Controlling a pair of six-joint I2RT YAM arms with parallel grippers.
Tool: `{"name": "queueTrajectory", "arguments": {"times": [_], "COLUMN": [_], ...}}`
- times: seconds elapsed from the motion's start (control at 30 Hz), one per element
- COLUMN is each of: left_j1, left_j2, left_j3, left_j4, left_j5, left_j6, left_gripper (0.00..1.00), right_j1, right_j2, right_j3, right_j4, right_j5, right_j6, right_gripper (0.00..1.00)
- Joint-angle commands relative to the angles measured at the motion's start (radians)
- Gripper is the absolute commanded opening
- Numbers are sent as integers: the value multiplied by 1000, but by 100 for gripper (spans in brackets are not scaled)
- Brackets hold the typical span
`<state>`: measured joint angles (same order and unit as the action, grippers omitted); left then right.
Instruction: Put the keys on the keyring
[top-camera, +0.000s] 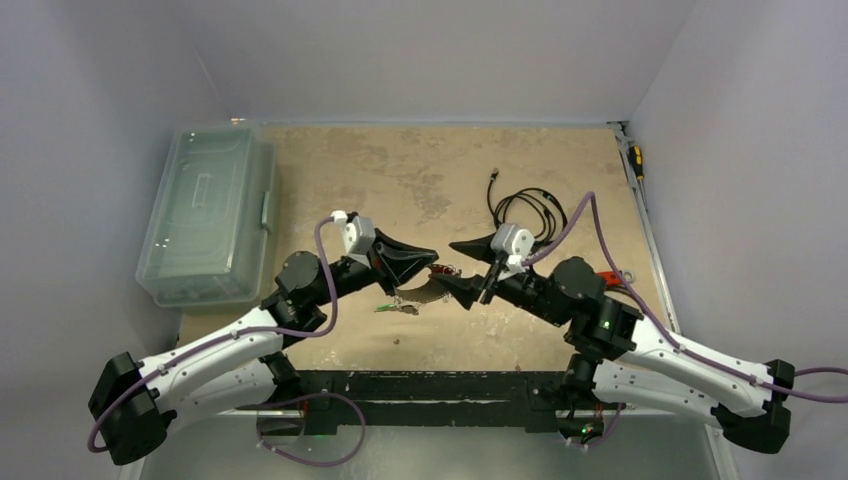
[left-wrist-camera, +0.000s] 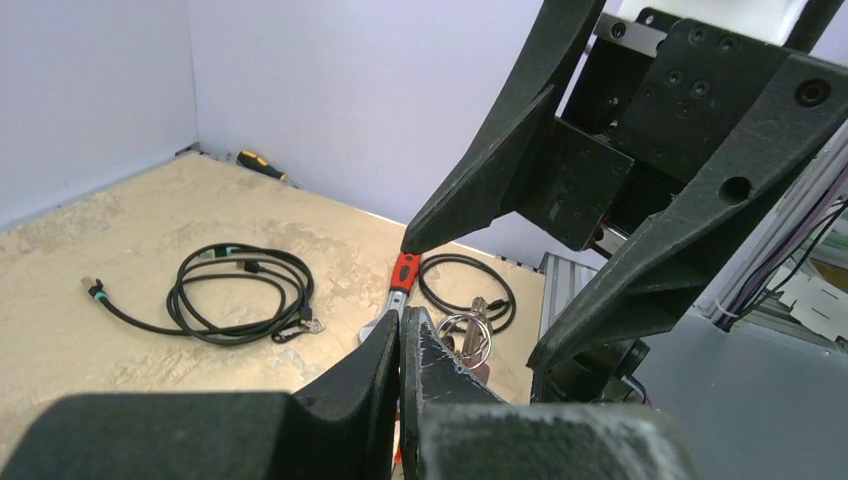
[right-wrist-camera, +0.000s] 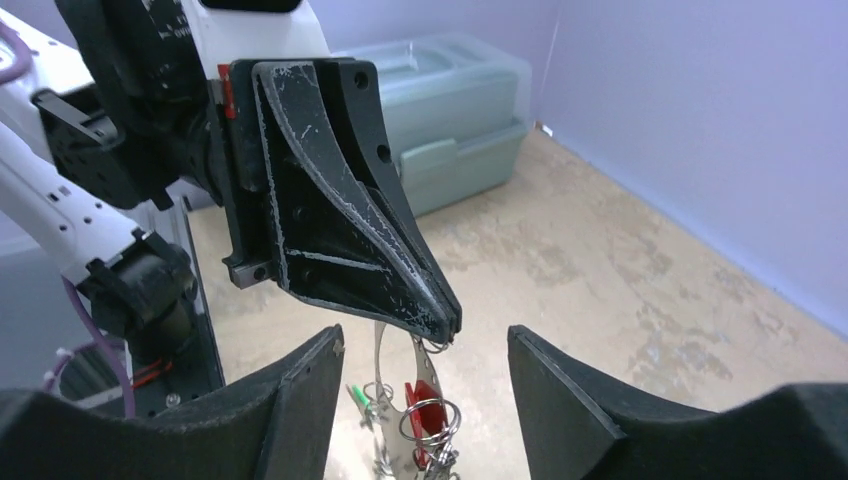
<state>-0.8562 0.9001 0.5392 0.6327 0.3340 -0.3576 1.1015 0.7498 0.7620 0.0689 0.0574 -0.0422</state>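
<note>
two claws: left claw (right-wrist-camera: 447, 325) clamped on keyring (top-camera: 425, 290), right claw (right-wrist-camera: 425, 340) spread apart.

Tan table (top-camera: 400, 160) bears clear lidded box (top-camera: 205, 220); coiled black cable (left-wrist-camera: 182, 295); screwdriver (left-wrist-camera: 262, 166).

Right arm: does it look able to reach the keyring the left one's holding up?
Probably yes. The right end effector is open and faces the keyring, which hangs from the shut left end effector; nothing sits between them.
</note>
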Motion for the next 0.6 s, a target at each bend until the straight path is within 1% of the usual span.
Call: {"name": "queueTrajectory", "arguments": {"times": [0.0,0.13,0.23,0.47,0.57], "left_j1": [-1,-2,-2,-2,-1], "left_j2": [-41,-52,-55,-61,-66], "left_j3": [-1,3,5,1,-2], "left_j4": [129,142,155,174,175], "left_j5": [23,44,62,70,72], "left_j6": [-9,-8,-15,-29,-32], "left_gripper": [0,0,0,0,0], "right_j1": [3,2,2,1,1], "right_j2": [-58,-101,-98,-13,38], "right_j3": [-48,-66,-53,10,46], "right_j4": [83,101,94,75,57], "right_j5": [-28,-90,-98,-99,-90], "right_j6": [-13,-19,-15,-31,-36], "right_gripper": [66,72,74,74,73]}}
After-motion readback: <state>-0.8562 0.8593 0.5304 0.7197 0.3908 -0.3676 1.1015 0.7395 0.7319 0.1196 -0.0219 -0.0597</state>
